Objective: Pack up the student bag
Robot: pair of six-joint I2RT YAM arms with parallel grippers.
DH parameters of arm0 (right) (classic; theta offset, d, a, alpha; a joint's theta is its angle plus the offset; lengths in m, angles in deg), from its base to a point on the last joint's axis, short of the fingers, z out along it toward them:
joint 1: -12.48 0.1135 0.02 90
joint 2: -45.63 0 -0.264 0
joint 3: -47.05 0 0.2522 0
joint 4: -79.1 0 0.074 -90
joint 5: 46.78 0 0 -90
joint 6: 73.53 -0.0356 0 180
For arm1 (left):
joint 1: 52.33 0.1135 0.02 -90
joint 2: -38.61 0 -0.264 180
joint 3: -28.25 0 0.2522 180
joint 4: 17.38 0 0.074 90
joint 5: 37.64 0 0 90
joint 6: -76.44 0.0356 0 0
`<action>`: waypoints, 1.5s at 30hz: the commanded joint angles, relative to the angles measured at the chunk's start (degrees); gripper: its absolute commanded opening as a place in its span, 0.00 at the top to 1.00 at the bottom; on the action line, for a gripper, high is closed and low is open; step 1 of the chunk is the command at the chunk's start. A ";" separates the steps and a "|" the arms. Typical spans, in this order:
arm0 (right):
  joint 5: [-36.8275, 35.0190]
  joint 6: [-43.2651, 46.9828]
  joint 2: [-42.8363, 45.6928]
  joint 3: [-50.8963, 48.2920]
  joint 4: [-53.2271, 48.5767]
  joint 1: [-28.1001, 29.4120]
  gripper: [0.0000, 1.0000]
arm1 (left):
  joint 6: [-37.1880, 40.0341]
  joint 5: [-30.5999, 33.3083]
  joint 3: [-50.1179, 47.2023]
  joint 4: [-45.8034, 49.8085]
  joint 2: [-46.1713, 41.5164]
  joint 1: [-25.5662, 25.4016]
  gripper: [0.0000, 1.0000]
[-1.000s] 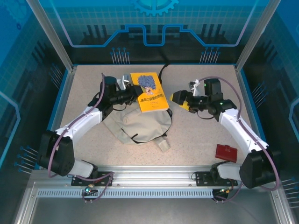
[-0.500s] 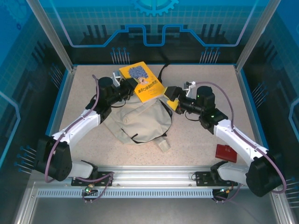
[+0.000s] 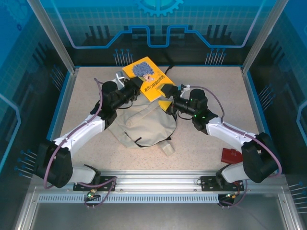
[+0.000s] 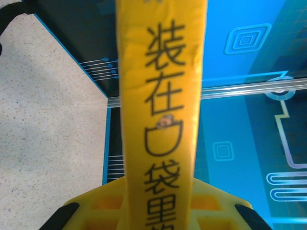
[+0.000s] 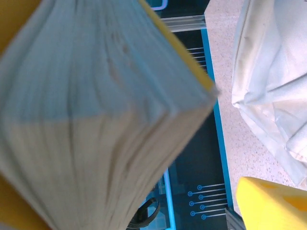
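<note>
The student bag (image 3: 144,127) lies slumped on the speckled table between the two arms, and its cream fabric (image 5: 273,72) also fills the right of the right wrist view. Above its far edge a yellow book (image 3: 146,79) is held off the table, tilted. My left gripper (image 3: 138,87) is shut on the book's left side, and the yellow spine (image 4: 160,96) with black characters runs up between its fingers (image 4: 156,211). My right gripper (image 3: 169,99) stands open around the book's near right corner. The page edges (image 5: 96,110) sit between its jaws (image 5: 139,206), apart from the yellow finger (image 5: 268,201).
A small red flat object (image 3: 232,156) lies on the table near the right arm's base. A black strap (image 3: 166,72) curls at the back wall behind the book. Blue enclosure walls close in the table (image 3: 206,134) on three sides.
My left gripper has lifted the book and tilted it toward the back. My right arm has swung left to the book's corner, and its jaws have narrowed a little.
</note>
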 commanded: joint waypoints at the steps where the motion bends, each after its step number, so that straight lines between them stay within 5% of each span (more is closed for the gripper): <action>1: -4.20 -3.10 0.10 2.01 5.24 1.28 0.23 | -1.59 1.83 -0.45 -7.43 -1.14 -0.39 0.93; 16: -8.27 -1.84 -1.31 2.32 3.70 3.22 0.64 | -3.78 2.21 -2.14 -8.82 -0.06 -0.56 0.90; 19: -10.13 0.32 0.05 2.31 1.46 3.15 0.75 | -3.77 1.66 -2.12 -7.83 -0.15 -0.56 0.79; 21: -11.35 3.14 1.51 2.34 -1.31 2.89 0.83 | -3.26 1.36 -2.35 -5.89 -0.50 -0.47 0.61; 24: -11.85 9.85 4.39 4.27 -9.19 1.52 0.86 | -0.76 1.16 -2.22 1.68 -1.88 -0.28 0.31; 28: -13.12 18.36 8.62 5.60 -21.75 -1.22 0.87 | 6.95 0.22 -0.81 16.34 -3.66 -0.08 0.13; 31: -12.72 23.54 11.47 6.28 -29.69 -4.51 0.87 | 11.44 -5.05 -2.04 16.81 -3.94 -0.02 0.09; 35: -12.23 29.36 15.74 6.32 -38.03 -9.72 0.88 | 20.28 -8.15 2.04 30.42 -3.44 -0.36 0.06; 45: -13.53 39.33 26.14 6.87 -53.99 -21.65 0.88 | 28.47 8.69 10.66 55.91 1.02 -11.68 0.06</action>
